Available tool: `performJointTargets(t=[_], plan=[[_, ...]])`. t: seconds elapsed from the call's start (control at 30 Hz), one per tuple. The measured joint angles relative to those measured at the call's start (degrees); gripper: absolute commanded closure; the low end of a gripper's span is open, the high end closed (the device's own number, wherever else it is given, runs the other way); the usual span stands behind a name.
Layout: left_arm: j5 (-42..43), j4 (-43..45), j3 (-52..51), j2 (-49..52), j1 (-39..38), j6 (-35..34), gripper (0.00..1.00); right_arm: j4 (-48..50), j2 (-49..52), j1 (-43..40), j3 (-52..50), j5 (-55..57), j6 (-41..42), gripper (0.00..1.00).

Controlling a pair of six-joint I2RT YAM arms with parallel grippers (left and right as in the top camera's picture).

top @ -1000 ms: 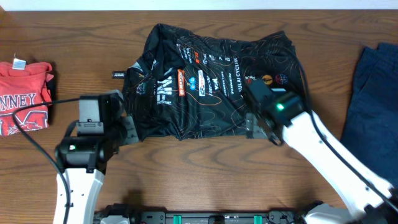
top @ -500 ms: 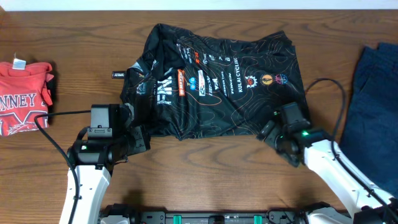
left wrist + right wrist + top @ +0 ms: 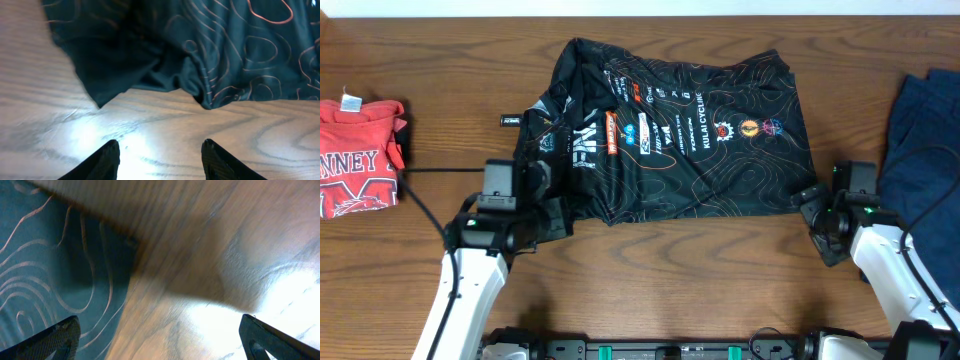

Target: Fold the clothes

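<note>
Wood-grain table point(image 3: 650, 290) carries the black jersey point(image 3: 690, 130) spread at its centre, long axis running left to right, side edge facing both arms. You have the left gripper point(image 3: 161, 159) half open and empty over bare wood, the jersey's lower-left sleeve just ahead of its jaws. Your right gripper point(image 3: 160, 340) is spread wide and empty beside the lower-right corner, with cloth toward its left jaw.
</note>
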Motion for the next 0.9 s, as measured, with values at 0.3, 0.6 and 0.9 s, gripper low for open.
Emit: performJointTargets(t=[0.3, 0.6, 0.9], plan=[[-0.1, 1.7, -0.3, 2.4, -2.9, -1.3, 0.45, 10.0, 1.7, -1.5, -4.0, 0.3, -3.0, 0.12], [-0.1, 1.7, -0.5, 2.4, -2.9, -1.7, 0.46, 21.6, 8.0, -1.6, -3.1, -0.3, -6.0, 0.52], [-3.4, 3.6, -3.0, 2.4, -3.0, -6.1, 0.51, 22.9, 11.0, -1.7, -2.4, -3.5, -6.8, 0.99]])
